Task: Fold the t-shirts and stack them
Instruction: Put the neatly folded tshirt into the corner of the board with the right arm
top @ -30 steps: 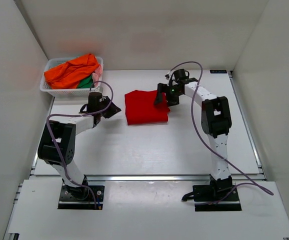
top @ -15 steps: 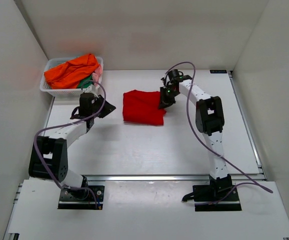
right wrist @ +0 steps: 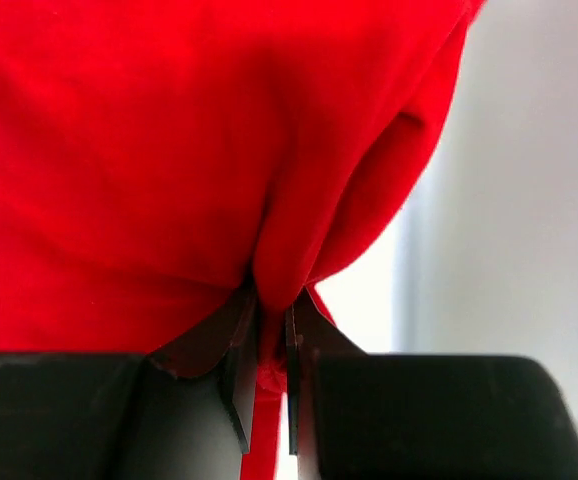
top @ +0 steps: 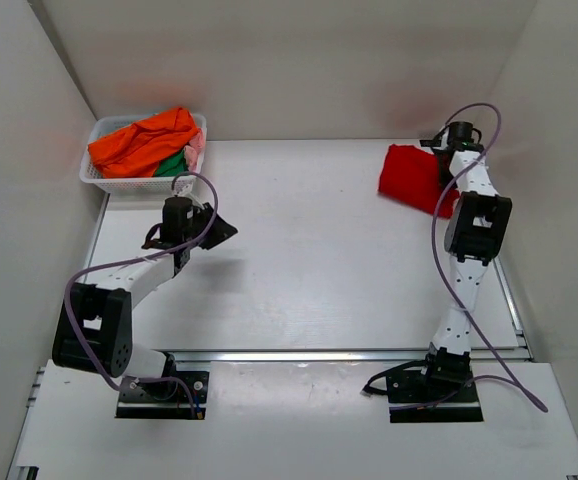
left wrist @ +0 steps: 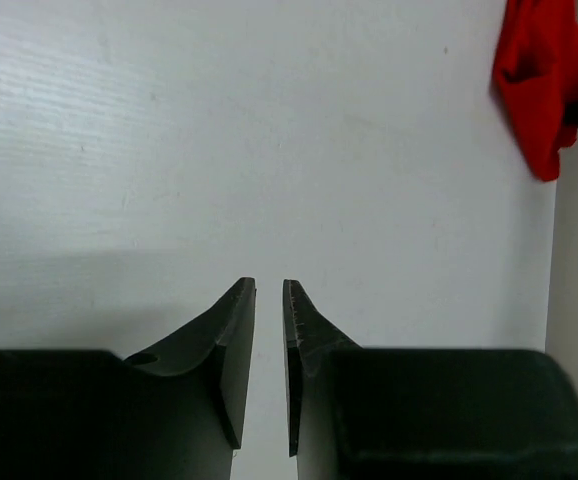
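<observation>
Folded into a rectangle rather than bunched, the red t-shirt (top: 409,175) is easy to place: it sits at the far right of the bench (top: 309,270), close to the right wall. The right claw (right wrist: 269,300) is clamped on a fold of it. In the right wrist view the red cloth fills most of the picture and a pinched ridge runs down between the two fingers, with a thin strip of fabric hanging below them. Whether the shirt rests fully on the bench or is partly lifted cannot be told. From above, the right arm stands tall and stretches to the far edge, with its wrist just beyond the shirt.

Well apart from it, in the far left corner, a white mesh basket (top: 99,175) holds the other t-shirts: an orange one (top: 144,140) heaped on top, a green one (top: 174,165) under it at the near side, and a bit of pink (top: 197,148) at the basket's right rim.

Near the basket, the left claw (left wrist: 269,285) hangs over bare bench. Its fingers are drawn almost together with only a thin slit between them, and they grip nothing.
</observation>
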Controlling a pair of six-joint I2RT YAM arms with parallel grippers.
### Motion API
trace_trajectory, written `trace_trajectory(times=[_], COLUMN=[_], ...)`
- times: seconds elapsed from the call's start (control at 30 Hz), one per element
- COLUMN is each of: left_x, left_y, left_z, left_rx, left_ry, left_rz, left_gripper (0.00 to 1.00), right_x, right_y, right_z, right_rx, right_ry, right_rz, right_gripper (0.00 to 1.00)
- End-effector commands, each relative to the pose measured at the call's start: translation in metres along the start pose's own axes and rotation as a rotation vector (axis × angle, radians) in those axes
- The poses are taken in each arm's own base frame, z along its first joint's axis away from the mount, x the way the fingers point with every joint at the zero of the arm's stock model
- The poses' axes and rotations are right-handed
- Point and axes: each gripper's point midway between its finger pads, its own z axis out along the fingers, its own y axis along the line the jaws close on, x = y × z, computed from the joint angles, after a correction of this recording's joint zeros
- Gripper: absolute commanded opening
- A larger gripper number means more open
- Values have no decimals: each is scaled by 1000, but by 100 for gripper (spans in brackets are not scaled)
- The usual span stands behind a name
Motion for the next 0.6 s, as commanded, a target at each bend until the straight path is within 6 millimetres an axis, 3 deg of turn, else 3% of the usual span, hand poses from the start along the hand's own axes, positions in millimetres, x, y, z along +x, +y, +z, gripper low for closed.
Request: trace_trajectory(times=[0.0,0.23,0.37,0.4,0.43,0.47,0.5,0.53,0.57], left_x=[14,47,50,51,56,52,50,46,44], left_y=[-7,-8,-5,-3,-2,-6,-5,-9,-14], left_z=[-8,-10,-10,-10,-11,-12,-14,-17,-22], left_rx=[37,46,26,24,40,63,71,85,100], left_ry=[48,174,199,206,224,211,203,192,190], left_rz=[36,71,132,130,140,150,150,157,177], left_gripper=[29,31,41,52,79,98,99,99,98], right_x=[-53,-80,-91,-90,-88,-89,-90,-89,-96], right_y=[-38,-64,-74,-77,-84,-91,-102,-108,-117], right_z=[13,40,48,50,48,43,32,26,5], right_rx=[170,219,217,229,273,299,365,418,481], right_ry=[-182,-338,-405,-408,-397,-394,-387,-373,-380], right_rz=[-151,-131,-97,-79,-46,-14,10,16,20], right_gripper=[0,1,0,6,31,40,59,91,99])
